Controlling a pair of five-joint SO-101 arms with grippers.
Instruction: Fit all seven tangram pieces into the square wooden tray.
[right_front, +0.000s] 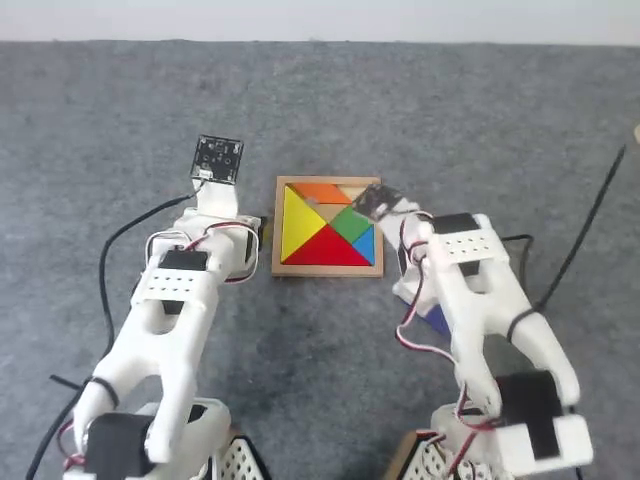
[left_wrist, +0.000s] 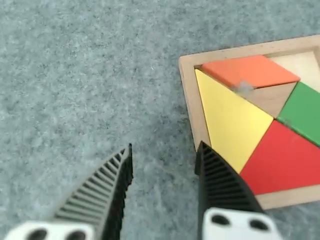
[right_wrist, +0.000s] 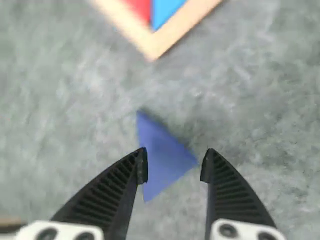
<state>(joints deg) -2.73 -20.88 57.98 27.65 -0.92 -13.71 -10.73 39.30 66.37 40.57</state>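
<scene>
The right tool (right_wrist: 175, 154) is partly spread. Its two black ribbed fingers (right_wrist: 125, 185) stand either side of a small dark blue wooden triangle (right_wrist: 161, 157), which lies flat on the grey felted tabletop (right_wrist: 65, 100). I can't tell whether either finger touches it. That triangle sits outside the square wooden tray (right_wrist: 165, 42), near its near right corner, under my right arm in the high view.

The left tool (left_wrist: 165, 147) is spread too and grips nothing. It hangs over bare tabletop beside the tray's left rim, with one fingertip overlapping that rim.

Inside the tray I see:
- a big yellow triangle (left_wrist: 230, 120) against the left wall
- a big red triangle (left_wrist: 285, 160) along the near wall
- an orange parallelogram (left_wrist: 250, 71) at the far wall
- a green piece (left_wrist: 302, 112)
- a light blue triangle (right_wrist: 167, 7)

Bare wood shows between the orange and the green.
</scene>
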